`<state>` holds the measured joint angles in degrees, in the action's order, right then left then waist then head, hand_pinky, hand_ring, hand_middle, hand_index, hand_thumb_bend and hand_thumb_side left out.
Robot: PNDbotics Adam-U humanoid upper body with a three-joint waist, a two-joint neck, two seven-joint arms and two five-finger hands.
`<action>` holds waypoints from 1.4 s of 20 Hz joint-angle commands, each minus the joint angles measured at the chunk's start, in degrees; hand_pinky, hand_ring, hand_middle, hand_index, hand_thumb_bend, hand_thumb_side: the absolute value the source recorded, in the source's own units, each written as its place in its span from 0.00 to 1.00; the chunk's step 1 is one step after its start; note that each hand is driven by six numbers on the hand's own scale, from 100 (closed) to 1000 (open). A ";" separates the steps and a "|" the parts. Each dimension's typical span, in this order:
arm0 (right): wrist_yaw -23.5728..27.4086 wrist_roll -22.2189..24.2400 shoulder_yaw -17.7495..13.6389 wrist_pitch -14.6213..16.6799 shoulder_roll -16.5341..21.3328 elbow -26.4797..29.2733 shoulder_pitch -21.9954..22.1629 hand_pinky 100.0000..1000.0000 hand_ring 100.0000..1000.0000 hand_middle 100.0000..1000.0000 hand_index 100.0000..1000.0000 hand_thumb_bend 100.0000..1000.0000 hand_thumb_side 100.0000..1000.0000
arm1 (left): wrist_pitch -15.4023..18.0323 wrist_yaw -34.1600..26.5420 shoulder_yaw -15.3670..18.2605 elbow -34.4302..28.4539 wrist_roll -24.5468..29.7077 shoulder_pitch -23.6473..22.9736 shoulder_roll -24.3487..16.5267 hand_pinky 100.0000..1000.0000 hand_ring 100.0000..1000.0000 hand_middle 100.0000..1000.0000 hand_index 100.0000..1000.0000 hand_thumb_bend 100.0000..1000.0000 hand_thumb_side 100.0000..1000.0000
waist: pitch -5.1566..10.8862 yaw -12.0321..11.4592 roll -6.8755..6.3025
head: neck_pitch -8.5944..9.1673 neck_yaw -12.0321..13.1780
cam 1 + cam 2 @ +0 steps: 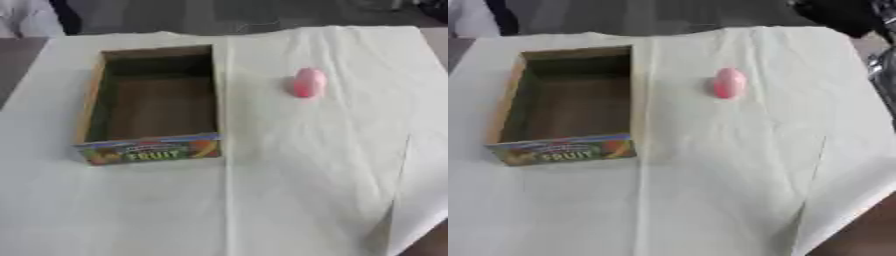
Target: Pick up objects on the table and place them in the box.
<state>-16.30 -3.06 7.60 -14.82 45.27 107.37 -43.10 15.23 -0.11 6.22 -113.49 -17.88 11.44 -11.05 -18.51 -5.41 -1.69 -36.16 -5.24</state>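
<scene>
**Op:** Pink object [308, 82] lies on the bench [289, 190], right of the box [87, 107] and well apart from it, about level with the box's middle. It sits alone on the pale cloth [710, 165] that covers the bench.

**Desk:** Which way does it point?

**Op:** It looks about round, with no clear long axis. I can't tell a front from a back.

**Desk:** Looks?

**Op:** Smooth, rounded, one plain pink all over, a shade lighter on top. No markings I can make out. I can't name it beyond that.

**Desk:** And the box?

**Op:** Open-topped, rectangular, brown inside, long axis near-to-far. The near wall carries a colourful printed panel with the word FRUIT. I see nothing in it. It stands left of the cloth's centre fold.

**Desk:** Hands?

**Op:** Left hand shows in neither view. In the right eye view a dark mass with a silvery part [874, 45] enters at the upper right corner and edge; I take it for my right arm. I cannot tell how the right hand's fingers stand. It is clear of the pink object, touching nothing on the bench.
</scene>
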 commanded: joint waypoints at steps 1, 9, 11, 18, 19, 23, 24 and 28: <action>-3.17 3.20 1.49 0.16 2.03 -2.67 -3.60 0.67 0.81 0.75 0.84 0.39 0.59 | 0.00 -0.10 -0.20 -1.10 0.33 0.06 -1.17 0.75 0.49 0.57 0.83 0.00 0.59 | 1.35 -0.15 0.05 | -0.28 -0.40; -11.35 17.49 5.87 3.30 -0.07 -12.69 -11.70 0.71 0.84 0.79 0.88 0.38 0.64 | -0.12 -0.14 -0.28 -1.10 0.49 -0.18 -1.13 0.75 0.49 0.57 0.83 0.00 0.59 | 1.43 -0.59 0.15 | -0.07 -0.69; -12.58 21.66 6.54 4.54 -0.55 -14.96 -13.24 0.71 0.85 0.80 0.88 0.39 0.61 | -0.17 -0.14 -0.31 -1.10 0.53 -0.18 -1.15 0.75 0.49 0.57 0.83 0.00 0.59 | 1.44 -0.57 0.25 | -0.16 -0.61; -14.04 30.56 7.10 8.01 -2.22 -21.28 -16.51 0.72 0.86 0.79 0.87 0.39 0.55 | -0.29 -0.05 -0.30 -1.10 0.52 -0.36 -1.09 0.75 0.49 0.57 0.83 0.00 0.59 | 1.55 -0.62 0.33 | -0.10 -0.56; -14.21 31.54 7.13 8.48 -2.45 -22.00 -16.86 0.73 0.86 0.79 0.87 0.40 0.52 | -0.29 -0.05 -0.31 -1.10 0.53 -0.36 -1.07 0.75 0.49 0.57 0.82 0.00 0.58 | 1.56 -0.60 0.31 | -0.06 -0.59; -15.44 35.98 7.77 10.59 -3.09 -24.44 -17.98 0.73 0.87 0.79 0.87 0.40 0.51 | -0.30 -0.05 -0.37 -1.10 0.61 -0.36 -1.06 0.75 0.49 0.57 0.82 0.00 0.59 | 1.51 -0.62 0.23 | 0.08 -0.86; -15.93 37.18 7.94 11.14 -3.22 -24.93 -18.24 0.74 0.87 0.79 0.87 0.41 0.49 | -0.30 -0.04 -0.39 -1.10 0.63 -0.36 -1.05 0.75 0.49 0.57 0.82 0.00 0.59 | 1.48 -0.64 0.21 | 0.11 -0.92; -17.95 41.48 8.14 13.34 -3.80 -26.93 -19.15 0.75 0.88 0.80 0.89 0.47 0.51 | -0.32 -0.02 -0.48 -1.10 0.74 -0.33 -1.03 0.75 0.49 0.56 0.82 0.00 0.59 | 1.38 -0.74 0.19 | 0.17 -1.01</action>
<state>-33.33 37.20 16.12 -2.10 40.78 80.73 -60.84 14.86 -0.26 5.86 -113.49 -17.39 10.94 -11.09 -18.31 -6.05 -1.49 -36.16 -6.16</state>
